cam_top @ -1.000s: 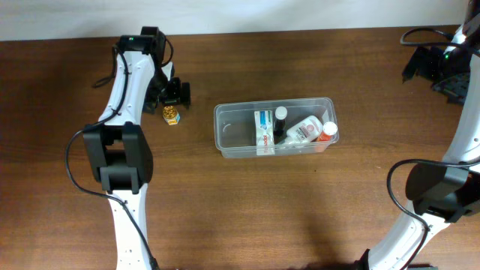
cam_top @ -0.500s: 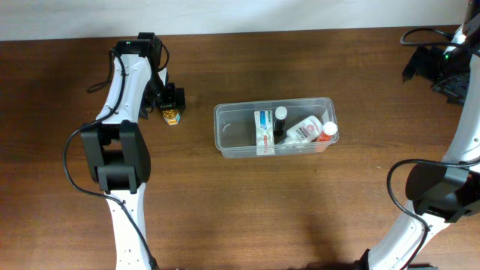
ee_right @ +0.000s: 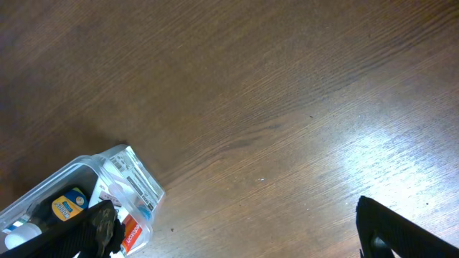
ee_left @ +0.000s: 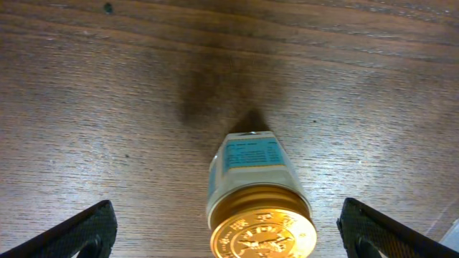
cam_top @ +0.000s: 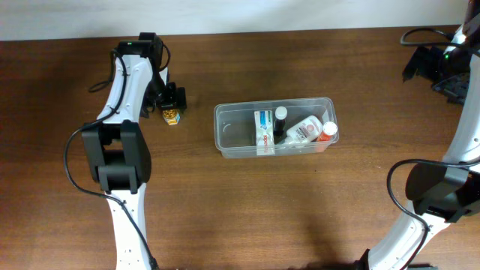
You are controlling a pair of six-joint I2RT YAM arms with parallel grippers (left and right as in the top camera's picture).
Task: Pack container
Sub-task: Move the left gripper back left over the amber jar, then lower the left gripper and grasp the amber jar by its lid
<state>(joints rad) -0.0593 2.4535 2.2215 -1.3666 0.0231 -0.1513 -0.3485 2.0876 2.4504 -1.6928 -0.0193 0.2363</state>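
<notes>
A small gold-lidded jar (ee_left: pixel 254 193) with a pale blue label stands on the dark wood counter (ee_left: pixel 107 107) at bottom centre of the left wrist view. The left gripper (ee_left: pixel 229 233) has its fingers spread wide on either side of the jar, touching nothing. From overhead, jar and gripper sit in the upper left. The clear plastic container (cam_top: pixel 220 129) lies at centre frame, well apart from them. It holds a toothpaste box (cam_top: pixel 262 129), a white-capped black bottle (cam_top: pixel 280 120) and a white bottle with a red label (cam_top: pixel 304 130). In the right wrist view the right gripper (ee_right: pixel 240 236), also spread wide and empty, hangs over bare counter, with the container's corner at lower left.
</notes>
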